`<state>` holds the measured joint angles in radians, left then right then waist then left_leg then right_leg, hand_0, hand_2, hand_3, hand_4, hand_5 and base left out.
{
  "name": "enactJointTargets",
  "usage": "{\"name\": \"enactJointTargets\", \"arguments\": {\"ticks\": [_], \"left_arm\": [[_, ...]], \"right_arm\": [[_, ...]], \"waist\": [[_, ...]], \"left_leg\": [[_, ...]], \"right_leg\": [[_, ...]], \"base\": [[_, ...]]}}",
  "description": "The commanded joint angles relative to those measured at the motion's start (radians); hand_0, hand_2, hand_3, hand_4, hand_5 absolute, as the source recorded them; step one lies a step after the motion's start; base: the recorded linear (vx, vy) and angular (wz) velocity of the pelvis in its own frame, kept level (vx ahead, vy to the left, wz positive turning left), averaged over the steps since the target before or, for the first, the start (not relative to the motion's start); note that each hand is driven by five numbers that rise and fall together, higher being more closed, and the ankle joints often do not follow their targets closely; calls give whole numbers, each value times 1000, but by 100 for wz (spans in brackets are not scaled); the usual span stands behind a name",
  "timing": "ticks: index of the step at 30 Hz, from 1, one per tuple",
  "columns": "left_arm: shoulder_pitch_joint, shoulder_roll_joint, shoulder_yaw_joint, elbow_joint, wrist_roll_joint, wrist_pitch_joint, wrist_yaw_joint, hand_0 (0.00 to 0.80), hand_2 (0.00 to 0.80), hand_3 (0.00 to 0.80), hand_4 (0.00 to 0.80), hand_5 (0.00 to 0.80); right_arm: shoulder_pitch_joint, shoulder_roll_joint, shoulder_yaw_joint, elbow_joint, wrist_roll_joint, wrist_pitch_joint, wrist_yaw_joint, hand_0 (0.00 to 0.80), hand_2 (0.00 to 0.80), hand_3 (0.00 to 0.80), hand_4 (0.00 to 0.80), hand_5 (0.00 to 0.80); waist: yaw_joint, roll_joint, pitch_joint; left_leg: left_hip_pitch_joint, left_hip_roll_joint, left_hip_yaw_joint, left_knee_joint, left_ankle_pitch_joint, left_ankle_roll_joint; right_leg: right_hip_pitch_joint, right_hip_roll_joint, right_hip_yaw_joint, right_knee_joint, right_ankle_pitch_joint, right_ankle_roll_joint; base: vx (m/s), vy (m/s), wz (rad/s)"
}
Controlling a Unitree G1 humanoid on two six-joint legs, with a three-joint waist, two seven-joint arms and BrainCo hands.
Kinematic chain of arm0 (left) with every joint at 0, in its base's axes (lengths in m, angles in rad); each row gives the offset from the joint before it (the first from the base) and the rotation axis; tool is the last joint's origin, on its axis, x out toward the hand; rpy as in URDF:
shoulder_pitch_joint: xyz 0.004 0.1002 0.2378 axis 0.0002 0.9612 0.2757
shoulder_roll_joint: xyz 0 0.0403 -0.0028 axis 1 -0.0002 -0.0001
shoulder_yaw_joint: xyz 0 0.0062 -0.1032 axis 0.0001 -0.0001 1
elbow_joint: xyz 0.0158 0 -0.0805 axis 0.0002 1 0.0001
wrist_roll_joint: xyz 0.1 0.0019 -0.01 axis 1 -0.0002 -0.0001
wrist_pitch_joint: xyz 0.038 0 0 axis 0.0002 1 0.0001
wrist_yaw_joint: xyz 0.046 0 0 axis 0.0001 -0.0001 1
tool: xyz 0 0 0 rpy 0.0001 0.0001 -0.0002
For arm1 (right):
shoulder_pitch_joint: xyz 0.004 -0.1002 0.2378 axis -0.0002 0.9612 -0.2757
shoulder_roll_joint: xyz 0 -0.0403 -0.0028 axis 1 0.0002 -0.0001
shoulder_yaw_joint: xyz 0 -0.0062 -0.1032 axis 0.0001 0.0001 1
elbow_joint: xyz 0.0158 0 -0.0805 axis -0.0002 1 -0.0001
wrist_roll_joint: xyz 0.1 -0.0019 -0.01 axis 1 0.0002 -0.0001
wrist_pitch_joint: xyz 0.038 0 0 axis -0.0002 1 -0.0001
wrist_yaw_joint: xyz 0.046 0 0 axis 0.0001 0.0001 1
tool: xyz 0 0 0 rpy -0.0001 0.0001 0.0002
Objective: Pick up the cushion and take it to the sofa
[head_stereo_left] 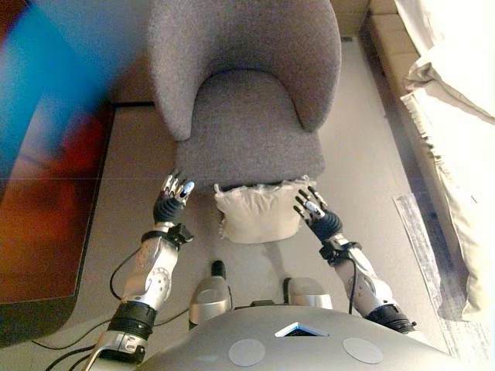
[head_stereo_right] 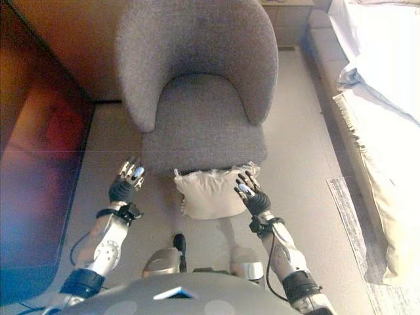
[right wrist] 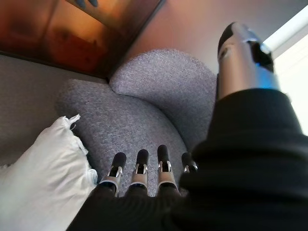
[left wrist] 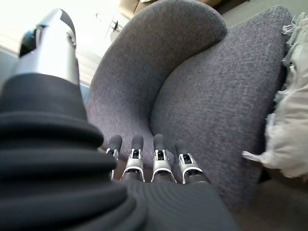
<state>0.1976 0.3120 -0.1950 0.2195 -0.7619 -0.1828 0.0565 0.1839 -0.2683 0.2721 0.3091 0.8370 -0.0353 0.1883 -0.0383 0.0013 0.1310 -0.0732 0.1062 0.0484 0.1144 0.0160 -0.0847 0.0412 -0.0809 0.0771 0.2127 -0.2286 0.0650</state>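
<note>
A cream cushion (head_stereo_left: 259, 212) with a fringed edge stands on the floor, leaning against the front of a grey armchair (head_stereo_left: 247, 116). My left hand (head_stereo_left: 172, 199) hovers open by the chair's front left corner, a short gap left of the cushion. Over the cushion's right edge is my right hand (head_stereo_left: 315, 212), open with its fingers straight. The left wrist view shows straight fingers (left wrist: 144, 159) facing the chair seat, with the cushion (left wrist: 293, 130) off to one side. In the right wrist view the cushion (right wrist: 43, 168) lies beside the fingers (right wrist: 139, 168). Neither hand holds anything.
A dark glossy cabinet (head_stereo_left: 46, 193) runs along the left. On the right stands a cream-covered sofa (head_stereo_left: 456, 116), with a striped rug (head_stereo_left: 429, 247) on the floor before it. Beige floor lies between the chair and the sofa.
</note>
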Motion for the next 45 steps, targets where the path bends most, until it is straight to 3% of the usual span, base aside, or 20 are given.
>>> {"name": "enactJointTargets", "arguments": {"ticks": [1,3,5,10,14,17,20,25,30,37,42,45], "left_arm": [[5,30,20,-56,-18,-68,-35,0,0,0,0,0],[3,33,27,-47,-10,-60,-48,0,0,0,0,0],[12,38,49,-53,-1,-44,-56,0,0,0,0,0],[13,60,57,-54,13,-40,-47,0,0,0,0,0],[-1,69,53,-47,28,-33,-48,0,0,0,0,0],[-13,71,48,-44,36,-29,-51,0,0,0,0,0],[-12,79,60,-47,27,-31,-64,0,0,0,0,0],[-10,89,70,-68,28,-38,-56,0,0,0,0,0],[27,94,90,-82,20,-39,-89,0,0,0,0,0],[53,64,73,-84,26,-19,-95,0,0,0,0,0],[35,45,52,-79,13,-13,-80,0,0,0,0,0],[24,33,44,-83,10,-21,-46,0,0,0,0,0]], "right_arm": [[-13,-3,4,-51,16,-42,28,0,0,0,0,0],[-18,1,-2,-34,19,-46,31,0,0,0,0,0],[-19,11,-12,-37,35,-27,34,0,0,0,0,0],[-26,34,8,-45,17,-28,9,0,0,0,0,0],[-34,56,9,-45,17,-49,-15,0,0,0,0,0],[-23,67,16,-44,9,-68,-13,0,0,0,0,0],[-12,65,17,-59,6,-64,-4,0,0,0,0,0],[-37,57,28,-69,30,-62,-9,0,0,0,0,0],[-97,65,17,-29,47,-35,-8,0,0,0,0,0],[-76,74,18,-33,37,-22,-29,0,0,0,0,0],[-56,44,14,-44,32,-34,-29,0,0,0,0,0],[-54,28,8,-54,31,-17,-25,0,0,0,0,0]], "waist": [[42,-12,-24],[46,-15,-25],[50,-17,-43],[48,-20,-80],[50,-10,-91],[37,19,-75],[24,6,-63],[4,-37,-33],[13,-48,-25],[-7,-48,-46],[-24,-41,-56],[-41,-35,-63]], "left_leg": [[-163,48,-71,-32,188,-21],[-170,40,-60,-30,176,-17],[-142,21,-35,-54,154,-3],[-113,-31,-15,-43,109,50],[-79,-87,-17,-26,62,110],[-21,-90,-5,-34,39,129],[21,-103,8,-47,27,121],[72,-103,9,-53,-21,81],[132,-73,16,-87,-53,61],[169,-25,-9,-98,-60,49],[171,32,-1,-82,-35,17],[153,72,-3,17,30,-9]], "right_leg": [[38,14,-12,-75,136,-19],[53,1,-21,-75,124,-13],[63,-44,-55,-72,143,18],[44,-105,-54,14,226,55],[-27,-133,-58,256,370,52],[-146,-130,-85,452,411,42],[-186,-148,-119,347,404,37],[-182,-172,-116,-30,410,63],[-182,-172,-129,-175,457,98],[-165,-119,-95,-203,425,103],[-144,-91,-108,-179,379,68],[-135,-49,-108,-163,345,26]], "base": [[187,151,1],[152,157,-3],[175,221,-1],[120,188,-2],[67,195,-12],[68,211,-13],[120,19,-25],[143,-200,-23],[188,-167,-1],[205,-182,6],[155,-139,15],[124,-144,14]]}}
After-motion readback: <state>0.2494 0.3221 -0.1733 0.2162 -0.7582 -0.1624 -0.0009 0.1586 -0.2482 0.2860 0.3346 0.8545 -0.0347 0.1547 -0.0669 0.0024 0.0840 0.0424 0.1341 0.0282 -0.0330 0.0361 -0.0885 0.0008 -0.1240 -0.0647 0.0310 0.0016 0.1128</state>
